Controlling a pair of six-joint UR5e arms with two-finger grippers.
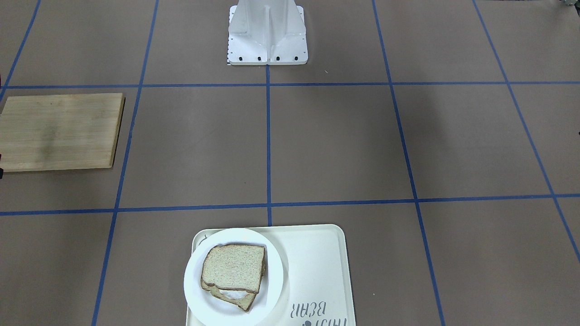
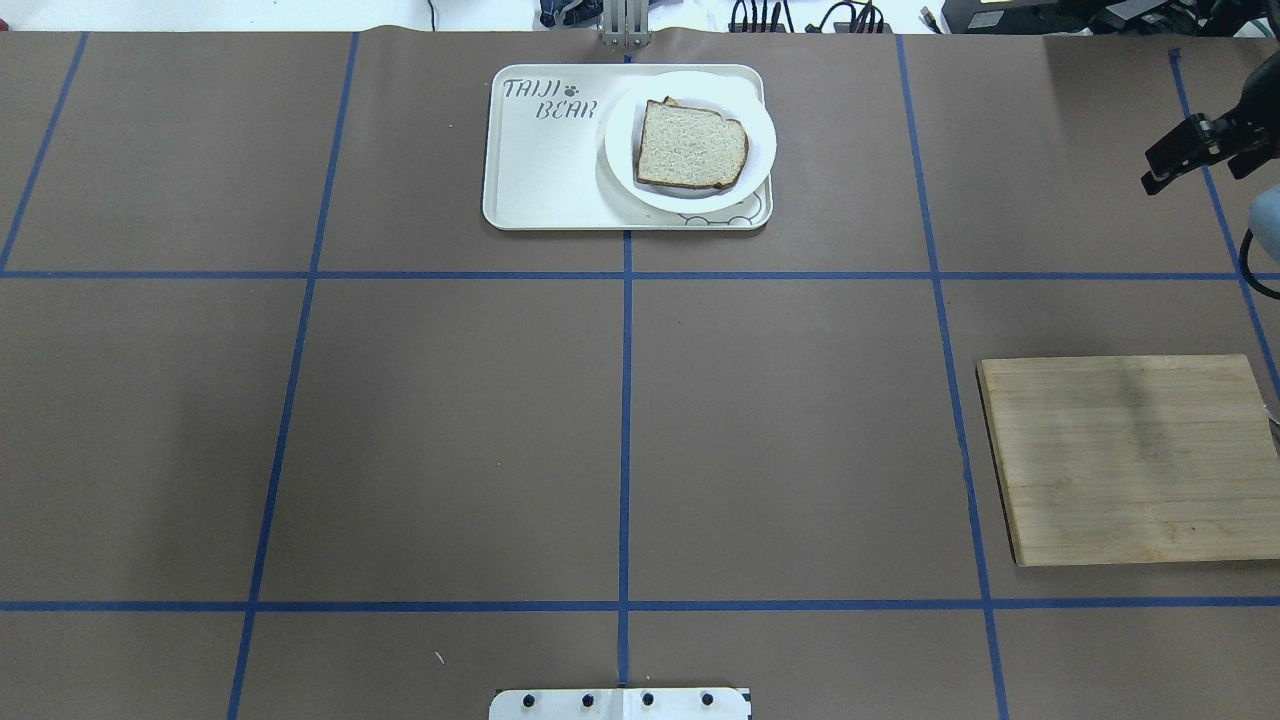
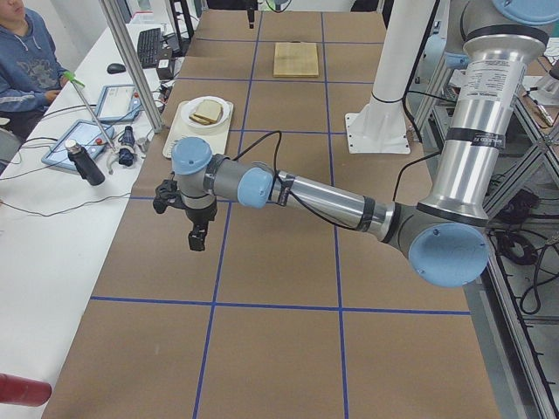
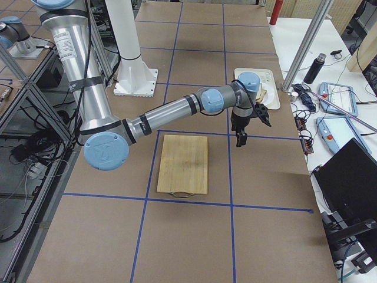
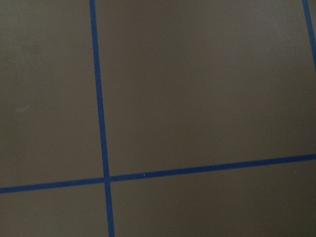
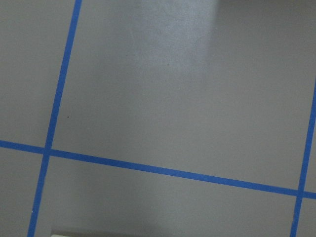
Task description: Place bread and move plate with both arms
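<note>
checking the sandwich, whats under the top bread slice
Under the bread, the edge of a second slice and a white filling peek out; the rest is covered.

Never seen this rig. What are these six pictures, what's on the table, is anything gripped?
This is a two-armed robot at a brown table with blue tape lines. Two pictures look down on the table: one from behind the robot, one from opposite, facing its white base. Two look along the table from each end. Two come from wrist cameras, showing mostly table. On the table: a cream tray carrying a white plate with a bread slice stacked on another slice, and a wooden cutting board. The right gripper is open and empty. The left gripper hangs above the table with nothing in it; it is open.
</note>
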